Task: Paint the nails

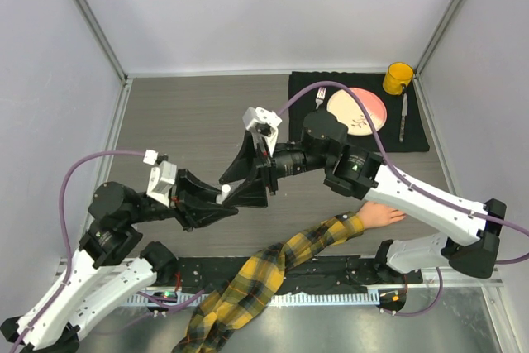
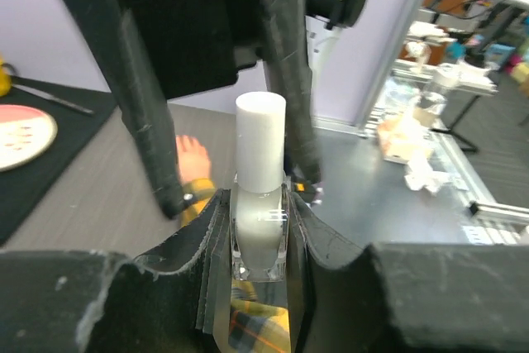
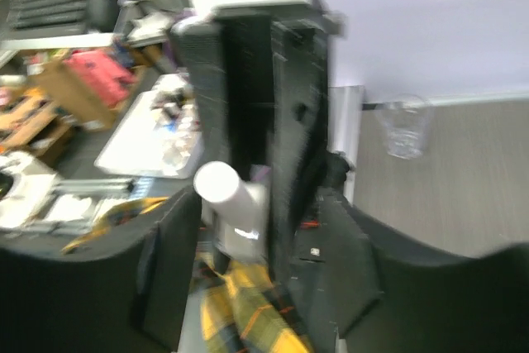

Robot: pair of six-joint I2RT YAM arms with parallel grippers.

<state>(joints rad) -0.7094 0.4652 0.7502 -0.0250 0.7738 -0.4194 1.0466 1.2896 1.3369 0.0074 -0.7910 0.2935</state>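
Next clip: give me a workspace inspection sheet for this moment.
Surface: grey table, black mat far right.
Job's things: mannequin hand in plaid sleeve at near edge; nails too small to judge; bottle, white cap on.
Clutter: yellow mug, plate, fork, knife on mat.
Tools: left tool shut on bottle; right tool open around its cap.
Cables: purple cables loop from both arms.
Surroundings: pale walls; cluttered benches beyond.

I log: pale walls (image 1: pixel 248 6) across the upper frame and both sides; grey wood-grain tabletop (image 1: pixel 190 113) centre; black mat (image 1: pixel 417 134) upper right; metal corner post (image 1: pixel 89 18) upper left.
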